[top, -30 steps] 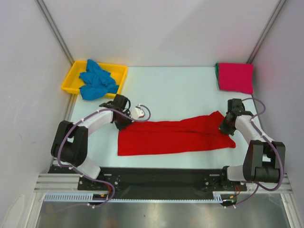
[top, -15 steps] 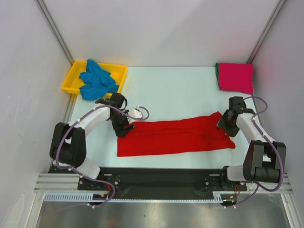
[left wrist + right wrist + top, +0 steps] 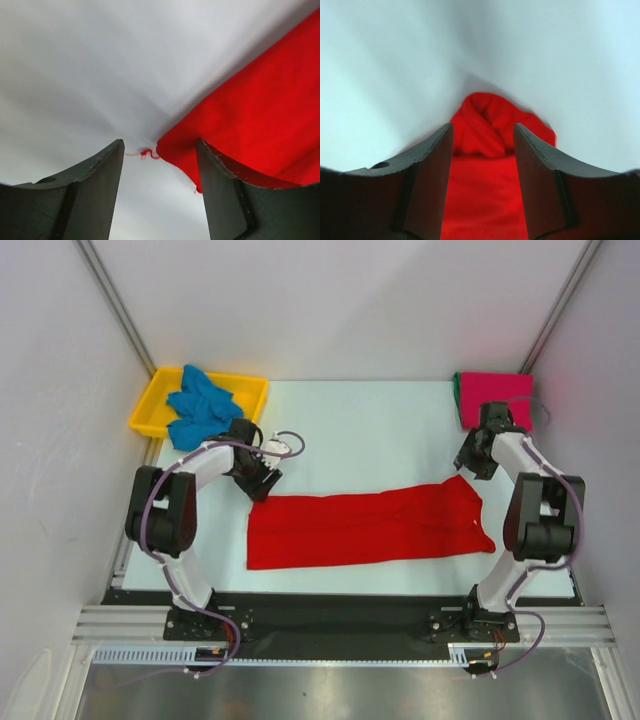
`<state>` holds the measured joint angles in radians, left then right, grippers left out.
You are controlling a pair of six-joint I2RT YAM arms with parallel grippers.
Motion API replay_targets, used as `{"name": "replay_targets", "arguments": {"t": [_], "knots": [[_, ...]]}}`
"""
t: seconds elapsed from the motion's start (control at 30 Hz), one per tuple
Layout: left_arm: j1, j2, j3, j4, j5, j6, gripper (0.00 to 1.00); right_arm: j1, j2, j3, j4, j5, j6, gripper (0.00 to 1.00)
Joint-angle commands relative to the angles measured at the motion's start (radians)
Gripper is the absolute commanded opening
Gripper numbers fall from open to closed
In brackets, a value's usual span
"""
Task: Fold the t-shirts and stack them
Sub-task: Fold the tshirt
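From the top camera, the red t-shirt (image 3: 365, 528) lies flat on the counter (image 3: 360, 430) as one long strip, close to the arms. The left gripper (image 3: 262, 478) is right at the strip's far left corner. The right gripper (image 3: 466, 462) is just past the far right tip. The pink t-shirt (image 3: 497, 402) lies folded at the far right of the counter, with a green edge (image 3: 457, 398) peeking out beside it. The blue t-shirt (image 3: 205, 407) is a bunched heap in the yellow tray (image 3: 147, 410) at the far left.

From the left wrist camera, the left gripper's two fingers (image 3: 95, 195) are spread apart and hold nothing. The red corner pokes in between them, closer to one finger than the other. A little loose thread (image 3: 145, 153) hangs off it.

From the right wrist camera, the right gripper (image 3: 482, 131) is spread wide too, and empty. A lumpy red tip sits between its fingers.

I think the step is to pinch both far corners so the strip can be folded again. To do it well, the left gripper should slide over a bit, so it bites cloth and not just the thread. Both should press down to the counter, so they catch every layer. The right one should reach in deeper, past the lump. Then both should lift together, so the cloth stays straight.
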<state>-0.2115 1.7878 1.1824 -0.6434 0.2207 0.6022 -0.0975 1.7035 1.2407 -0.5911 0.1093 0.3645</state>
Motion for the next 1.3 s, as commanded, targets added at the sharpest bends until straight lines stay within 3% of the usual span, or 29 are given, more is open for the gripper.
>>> {"name": "replay_targets", "arguments": {"t": [0.0, 0.1, 0.17, 0.2, 0.23, 0.3, 0.33, 0.4, 0.57, 0.8, 0.87, 0.9, 1.0, 1.07, 1.1, 1.2, 1.27], "knots": [[-0.006, 0.028, 0.017, 0.062, -0.012, -0.042, 0.65, 0.028, 0.105, 0.077, 0.019, -0.020, -0.052, 0.56], [-0.032, 0.051, 0.011, 0.059, 0.012, -0.022, 0.64, 0.024, 0.172, 0.092, 0.022, -0.032, -0.047, 0.51], [-0.049, 0.064, 0.008, 0.010, 0.057, -0.013, 0.55, 0.016, 0.192, 0.091, 0.037, -0.052, -0.036, 0.42], [-0.051, 0.064, 0.006, -0.008, 0.104, -0.007, 0.48, 0.015, 0.208, 0.089, 0.042, -0.077, -0.032, 0.39], [-0.052, 0.056, -0.013, -0.028, 0.111, -0.004, 0.30, 0.009, 0.212, 0.088, 0.045, -0.082, -0.027, 0.31], [-0.051, 0.042, -0.055, -0.039, 0.095, 0.017, 0.15, 0.004, 0.222, 0.091, 0.042, -0.079, -0.015, 0.22], [-0.048, 0.035, -0.067, -0.041, 0.082, 0.022, 0.00, -0.004, 0.222, 0.091, 0.040, -0.065, -0.010, 0.11], [-0.037, 0.019, -0.084, -0.045, 0.054, 0.025, 0.00, -0.019, 0.220, 0.095, 0.036, -0.030, 0.004, 0.00], [0.043, 0.001, -0.073, 0.004, -0.065, -0.007, 0.00, -0.085, 0.226, 0.124, 0.086, -0.052, 0.028, 0.00], [0.046, 0.012, -0.052, -0.015, -0.041, -0.027, 0.00, -0.013, 0.303, 0.230, 0.119, -0.132, 0.033, 0.00], [0.046, 0.010, -0.052, -0.021, -0.038, -0.024, 0.00, 0.005, 0.344, 0.297, 0.099, -0.145, 0.030, 0.13], [0.046, 0.002, -0.055, -0.031, -0.040, -0.024, 0.00, 0.007, 0.353, 0.322, 0.062, -0.135, 0.030, 0.35], [0.046, -0.014, -0.061, -0.053, -0.049, -0.016, 0.02, -0.004, 0.334, 0.382, -0.019, -0.045, 0.034, 0.57], [0.047, -0.045, -0.069, -0.055, -0.060, -0.007, 0.08, -0.021, 0.294, 0.379, -0.042, -0.002, 0.030, 0.61], [0.047, -0.056, -0.078, -0.059, -0.060, -0.004, 0.21, -0.048, 0.247, 0.361, -0.064, 0.009, 0.030, 0.64], [0.046, -0.083, -0.079, -0.071, -0.044, -0.008, 0.44, -0.123, 0.129, 0.274, -0.108, 0.010, 0.040, 0.65], [0.046, -0.099, -0.078, -0.070, -0.034, -0.019, 0.48, -0.159, 0.062, 0.199, -0.121, 0.004, 0.065, 0.65]]}}
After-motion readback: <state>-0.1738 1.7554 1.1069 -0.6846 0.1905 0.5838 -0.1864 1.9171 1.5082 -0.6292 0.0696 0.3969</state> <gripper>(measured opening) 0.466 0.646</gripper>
